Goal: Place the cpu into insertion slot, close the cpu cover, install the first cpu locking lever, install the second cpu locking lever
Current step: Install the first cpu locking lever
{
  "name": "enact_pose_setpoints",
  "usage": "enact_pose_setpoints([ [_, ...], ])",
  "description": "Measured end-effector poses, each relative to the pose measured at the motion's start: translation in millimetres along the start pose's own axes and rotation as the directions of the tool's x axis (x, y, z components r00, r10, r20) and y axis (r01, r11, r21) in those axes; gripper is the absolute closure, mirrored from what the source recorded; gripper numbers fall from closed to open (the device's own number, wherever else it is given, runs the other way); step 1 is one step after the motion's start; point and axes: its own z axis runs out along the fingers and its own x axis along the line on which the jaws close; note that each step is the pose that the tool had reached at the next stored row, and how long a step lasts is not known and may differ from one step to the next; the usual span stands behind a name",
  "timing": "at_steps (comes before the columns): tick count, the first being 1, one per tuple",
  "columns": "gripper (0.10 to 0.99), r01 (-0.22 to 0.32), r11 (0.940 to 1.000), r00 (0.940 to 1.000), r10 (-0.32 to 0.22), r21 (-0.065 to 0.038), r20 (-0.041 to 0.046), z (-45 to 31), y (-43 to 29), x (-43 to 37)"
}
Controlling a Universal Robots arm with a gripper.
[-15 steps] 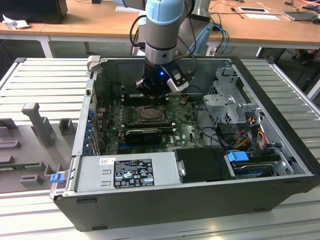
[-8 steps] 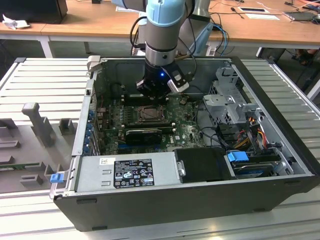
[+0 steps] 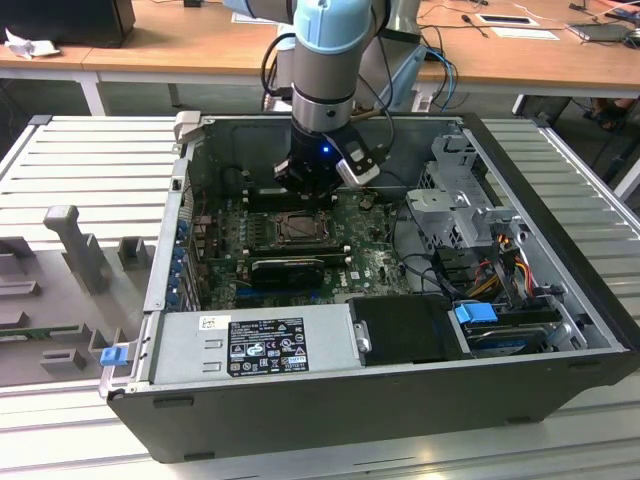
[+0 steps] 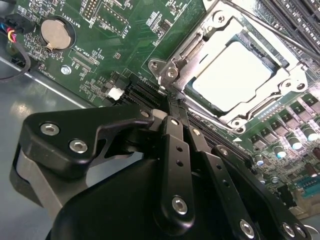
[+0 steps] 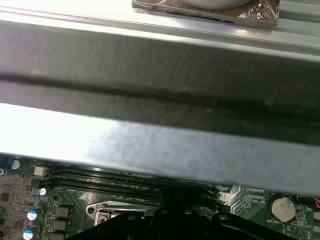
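progress looks well along, judging from the exterior view: the gripper (image 3: 318, 183) hangs low inside the open computer case (image 3: 560, 290), just behind the insertion slot (image 3: 297, 228) on the green motherboard (image 3: 375, 262). the case walls rise on all sides, the metal drive cage (image 3: 455, 190) stands toward the exterior view's right and the power supply (image 3: 255, 345) lies along the near wall, so open room for the arm is mostly straight up.

in the second wrist view the cpu (image 4: 231, 75) lies flat in the socket, its pale top showing through the window of the cpu cover (image 4: 285, 85), which lies down over it. so seating and closing look done. a thin lever rod (image 4: 260, 27) runs along the far rim; whether either lever is latched i cannot tell. the jaws look pressed together, holding nothing, their tip just beside the socket's near corner bracket (image 4: 167, 70) and the memory slots (image 4: 142, 92).

in the first wrist view the case's metal wall (image 5: 160, 145) looms close above the memory slots and a coin battery (image 5: 282, 206), leaving little clearance on that side.
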Motion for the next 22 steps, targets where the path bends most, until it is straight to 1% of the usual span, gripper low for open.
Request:
enact_pose_setpoints([
  [3,0.980,0.000,1.0000,1.0000,0.000,0.002,-0.0006,0.6,-0.1,0.0],
  [6,0.980,0.000,1.0000,1.0000,0.000,0.009,-0.0014,1.6,-0.3,0.1],
  [11,0.980,0.000,0.9999,1.0000,0.000,0.016,-0.0023,2.4,-0.4,0.1],
  [16,0.980,0.000,0.9999,1.0000,0.000,0.017,-0.0024,4.3,-0.7,0.2],
  [18,0.980,0.000,0.9999,1.0000,0.000,0.016,-0.0023,4.0,-0.7,0.2],
  [19,0.980,0.000,0.9999,1.0000,0.000,0.016,-0.0020,3.1,-0.5,0.1],
  [20,0.980,0.000,0.9999,1.0000,0.000,0.016,-0.0022,-0.6,0.0,0.0],
  [21,0.980,0.000,0.9999,1.0000,0.000,0.016,-0.0022,-6.1,0.8,-0.1],
  [22,0.980,0.000,0.9999,1.0000,0.000,0.016,-0.0023,-9.1,1.3,-0.1],
])
